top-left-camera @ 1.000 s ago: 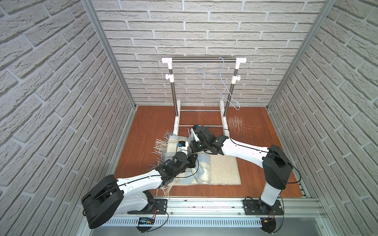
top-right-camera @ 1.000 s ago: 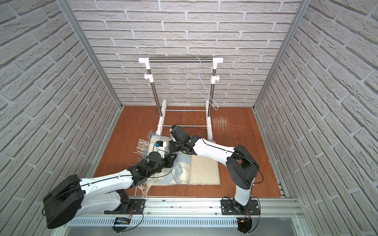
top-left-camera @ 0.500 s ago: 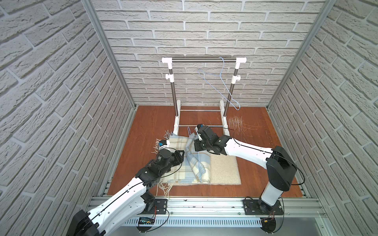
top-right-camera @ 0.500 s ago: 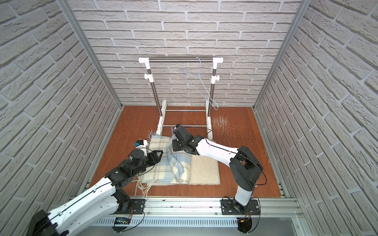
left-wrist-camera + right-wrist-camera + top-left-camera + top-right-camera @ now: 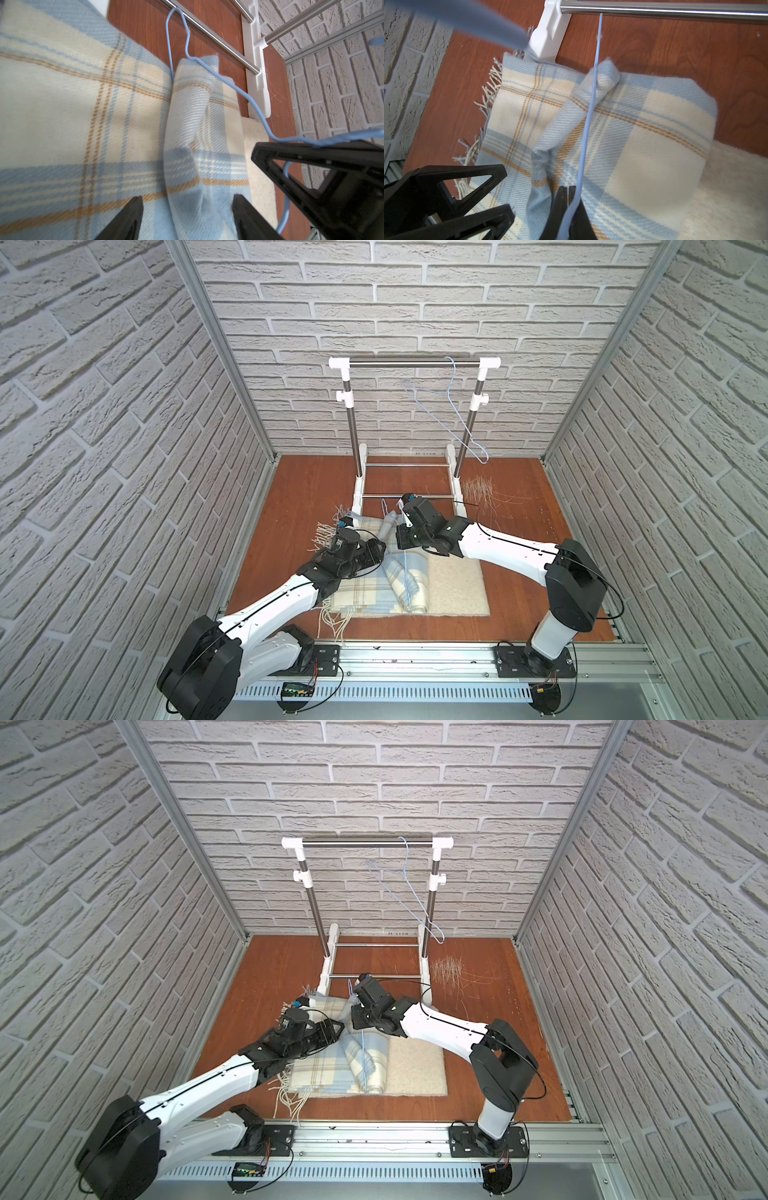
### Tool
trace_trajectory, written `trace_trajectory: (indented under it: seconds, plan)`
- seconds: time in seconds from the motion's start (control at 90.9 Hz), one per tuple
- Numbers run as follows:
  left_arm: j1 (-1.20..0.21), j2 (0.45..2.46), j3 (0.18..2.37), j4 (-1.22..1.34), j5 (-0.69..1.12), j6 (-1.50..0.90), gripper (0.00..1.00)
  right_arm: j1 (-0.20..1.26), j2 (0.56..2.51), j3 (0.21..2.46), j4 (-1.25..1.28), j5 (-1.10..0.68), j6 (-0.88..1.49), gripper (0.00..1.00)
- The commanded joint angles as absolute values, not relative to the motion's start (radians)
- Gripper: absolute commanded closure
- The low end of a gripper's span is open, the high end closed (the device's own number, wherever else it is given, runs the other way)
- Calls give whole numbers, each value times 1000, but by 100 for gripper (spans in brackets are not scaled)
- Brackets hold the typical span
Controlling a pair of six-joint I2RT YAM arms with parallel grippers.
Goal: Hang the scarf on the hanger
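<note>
Before the rack (image 5: pixel 409 363), right fingers (image 5: pixel 557 216) clamp the hanger (image 5: pixel 588 124) on the scarf (image 5: pixel 643 158) — left fingers (image 5: pixel 128 220) apart.

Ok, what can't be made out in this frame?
- Hanger: left wrist view, one wire disappears behind the scarf's raised fold; how much is threaded is hidden.
- Right hand: both top views, fingers hidden beneath its own wrist.
- Blue streak: right wrist view, too blurred to identify.
- Left hand: left wrist view, contact with the fold unclear.
</note>
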State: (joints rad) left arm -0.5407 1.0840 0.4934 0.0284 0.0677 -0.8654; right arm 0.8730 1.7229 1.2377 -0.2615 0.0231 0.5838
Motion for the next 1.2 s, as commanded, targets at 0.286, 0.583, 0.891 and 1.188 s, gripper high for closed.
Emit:
trace_trajectory:
  seconds: [0.286,0.583,0.891,1.188]
  plan:
    - [-538,1308,548,220,88,-830,30,874,1682,1192,-322,41,565,97]
    - [-538,1402,617,265,149,-808,84,879,1648,1152,-322,72,581,97]
    - [-510,1219,568,115,176,-795,100,903,1628,1168,-346,99,607,97]
    - [-323,899,516,-225,209,-745,100,924,1578,1121,-348,193,714,97]
